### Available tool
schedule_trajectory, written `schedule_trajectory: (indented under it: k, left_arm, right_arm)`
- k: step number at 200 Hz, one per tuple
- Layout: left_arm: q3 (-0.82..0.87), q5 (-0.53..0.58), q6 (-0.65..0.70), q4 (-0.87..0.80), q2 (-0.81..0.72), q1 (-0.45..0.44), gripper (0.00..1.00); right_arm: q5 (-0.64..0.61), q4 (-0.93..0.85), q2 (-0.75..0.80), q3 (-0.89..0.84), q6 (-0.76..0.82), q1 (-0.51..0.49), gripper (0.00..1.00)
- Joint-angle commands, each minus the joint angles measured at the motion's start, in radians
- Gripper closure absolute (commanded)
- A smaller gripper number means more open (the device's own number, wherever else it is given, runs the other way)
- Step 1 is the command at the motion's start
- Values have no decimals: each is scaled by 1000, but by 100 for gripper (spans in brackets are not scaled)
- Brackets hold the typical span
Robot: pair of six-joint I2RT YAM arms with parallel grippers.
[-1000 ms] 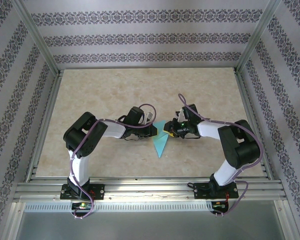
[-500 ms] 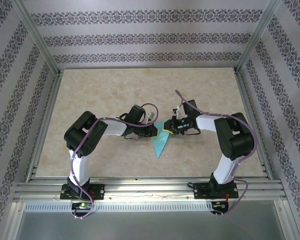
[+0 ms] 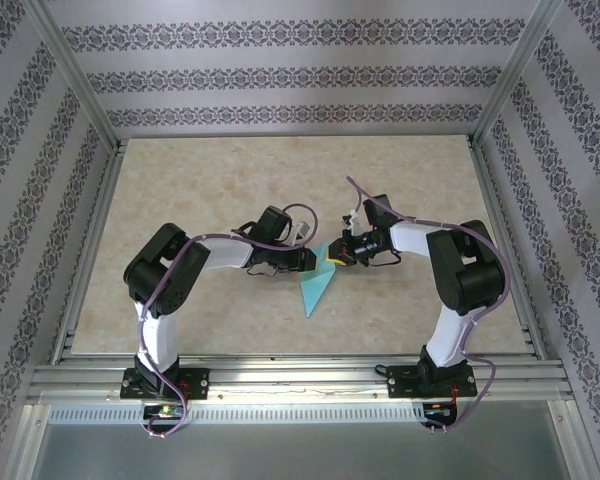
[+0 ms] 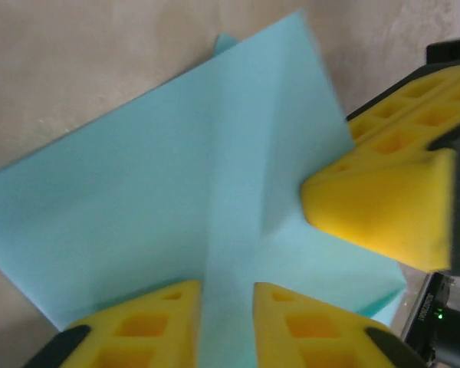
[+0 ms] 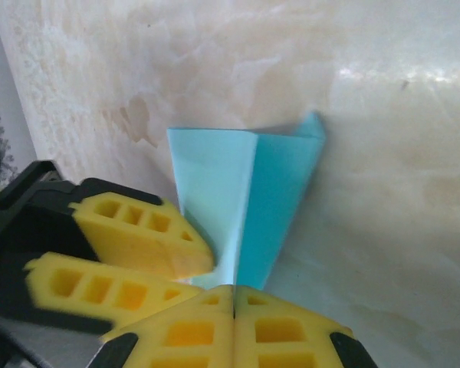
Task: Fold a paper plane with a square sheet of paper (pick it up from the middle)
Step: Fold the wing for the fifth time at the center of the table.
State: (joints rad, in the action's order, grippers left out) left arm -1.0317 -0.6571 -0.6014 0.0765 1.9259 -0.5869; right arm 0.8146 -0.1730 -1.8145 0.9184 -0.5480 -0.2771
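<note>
The paper plane (image 3: 315, 290) is seemingly pinched by the right gripper (image 5: 234, 291). The left gripper (image 4: 227, 299) is seen slightly spread astride it.

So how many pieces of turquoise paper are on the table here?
1: the folded turquoise paper lies at the middle of the table. A second sheet under it would be hidden.

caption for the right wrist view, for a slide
Right hand shut on the folded turquoise paper, left hand open beside it.
</note>
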Motion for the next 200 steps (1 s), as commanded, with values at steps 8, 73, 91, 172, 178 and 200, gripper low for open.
schedule_trajectory:
  k: [8,73,91,172,178,200]
  left_arm:
    - [50,75,22,-6,-159,5,67]
    - [145,365,241,-126,-360,-168,59]
    - [148,445,297,-145,-352,-227,54]
    - [106,681,380,-186,-231,-354,45]
    - [100,689,382,-188,-224,-359,45]
    - [84,740,387,-190,-207,-373,45]
  right_arm:
    - [-87,123,118,-80,-192,-9,100]
    - [-268,386,235,-236,-551,-50,100]
    - [-285,439,224,-257,-598,-63,100]
    - [-265,479,215,-258,-627,-66,100]
    - [-259,480,213,-256,-627,-68,100]
    - [-257,474,211,-253,-622,-67,100]
